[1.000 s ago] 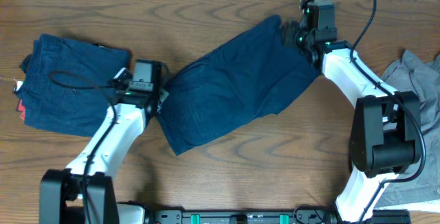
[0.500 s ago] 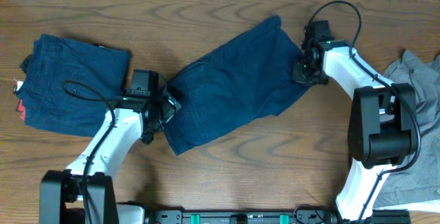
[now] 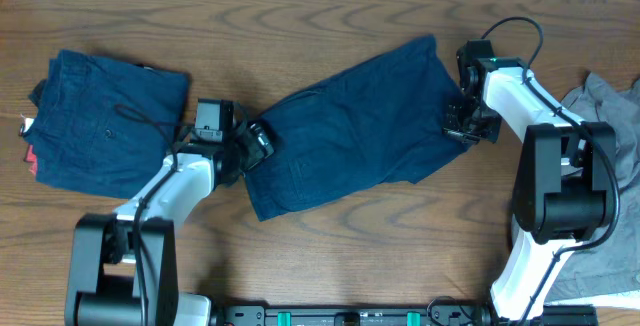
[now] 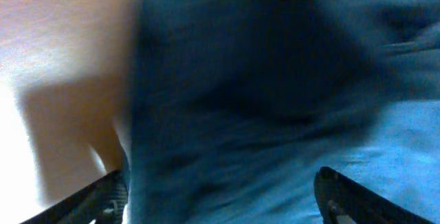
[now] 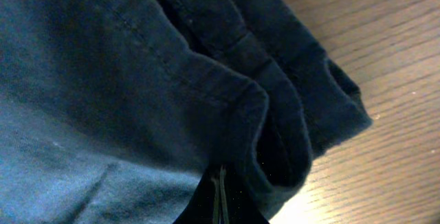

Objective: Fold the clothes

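Surveying from overhead: a folded dark blue garment stack sits at the upper left of the frame, judged finished. A dark blue fabric garment lies across the middle of the brown wooden table, slanting from lower left to upper right, mostly flat but not yet reduced to a compact fold. A crumpled grey cloth waits at the right edge, untouched. The left gripper is at the garment's lower-left end and the right gripper at its upper-right end.

Left wrist view: blurred. Two fingers sit in the bottom corners, well apart, with blue cloth filling the space between them and bare wood at the left. Nothing is pinched here as far as I can tell.

Right wrist view: the fingertips meet in a thin line at bottom centre, and the layered hem runs down into them, so they appear clamped on the garment's edge. Wood shows at the right.

Judgement: one item done, the centre item in hand, the grey one left. Roughly a third through.
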### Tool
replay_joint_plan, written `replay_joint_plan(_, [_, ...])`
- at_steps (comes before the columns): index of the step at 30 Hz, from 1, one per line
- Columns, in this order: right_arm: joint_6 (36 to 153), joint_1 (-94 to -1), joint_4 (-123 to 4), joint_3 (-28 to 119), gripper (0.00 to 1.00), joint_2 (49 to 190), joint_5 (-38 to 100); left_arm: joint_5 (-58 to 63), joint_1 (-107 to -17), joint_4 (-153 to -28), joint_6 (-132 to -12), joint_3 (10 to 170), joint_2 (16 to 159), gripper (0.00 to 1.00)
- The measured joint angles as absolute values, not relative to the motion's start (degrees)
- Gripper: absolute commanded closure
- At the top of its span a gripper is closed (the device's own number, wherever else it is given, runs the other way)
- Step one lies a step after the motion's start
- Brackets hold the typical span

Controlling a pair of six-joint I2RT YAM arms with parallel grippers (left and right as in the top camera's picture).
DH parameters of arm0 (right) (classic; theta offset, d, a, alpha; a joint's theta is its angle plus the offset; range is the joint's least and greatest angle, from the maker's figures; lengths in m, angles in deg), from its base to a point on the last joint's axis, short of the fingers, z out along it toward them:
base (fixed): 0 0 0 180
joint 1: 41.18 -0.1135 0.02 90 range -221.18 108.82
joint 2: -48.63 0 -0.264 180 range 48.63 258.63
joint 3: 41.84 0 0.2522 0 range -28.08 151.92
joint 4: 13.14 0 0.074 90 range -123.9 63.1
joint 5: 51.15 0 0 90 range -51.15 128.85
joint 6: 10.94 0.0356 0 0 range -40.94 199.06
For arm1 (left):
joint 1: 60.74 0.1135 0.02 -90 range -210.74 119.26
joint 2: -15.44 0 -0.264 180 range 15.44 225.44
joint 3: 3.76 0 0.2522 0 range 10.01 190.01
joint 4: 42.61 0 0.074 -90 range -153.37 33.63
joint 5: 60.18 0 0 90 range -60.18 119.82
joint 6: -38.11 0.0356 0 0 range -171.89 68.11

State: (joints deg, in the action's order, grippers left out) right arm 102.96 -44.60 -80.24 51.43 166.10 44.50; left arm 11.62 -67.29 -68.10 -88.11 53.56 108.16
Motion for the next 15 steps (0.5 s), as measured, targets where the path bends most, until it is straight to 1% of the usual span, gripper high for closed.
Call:
replay_joint_plan(2, [103.02, -44.58, -80.27, 51.06, 0.98, 164.72, 44.90, 8.61, -67.22, -66.78, -86.19, 53.88, 109.50, 0.42])
replay_joint_plan(6, [103.15, -44.38, -79.20, 50.86, 0.95, 159.19, 44.98, 5.46, -67.11, -68.01, -85.05, 53.97, 110.98, 0.81])
replay_joint_plan(7, [102.87, -44.34, -78.58, 50.86, 0.95, 156.94, 44.81, 4.65, -67.16, -68.80, -84.86, 53.91, 111.29, 0.94])
replay_joint_plan(9, [101.82, -44.30, -77.40, 50.88, 0.96, 153.09, 43.63, 3.58, -67.18, -70.09, -83.74, 53.69, 111.73, 0.94])
replay_joint_plan(10, [100.84, -44.30, -76.73, 50.88, 0.99, 151.04, 42.34, 3.03, -67.16, -70.74, -83.31, 53.69, 111.79, 0.94])
replay_joint_plan(15, [93.06, -45.65, -74.96, 50.93, 0.99, 146.86, 32.59, 2.44, -67.07, -75.94, -80.66, 53.71, 110.59, 0.94])
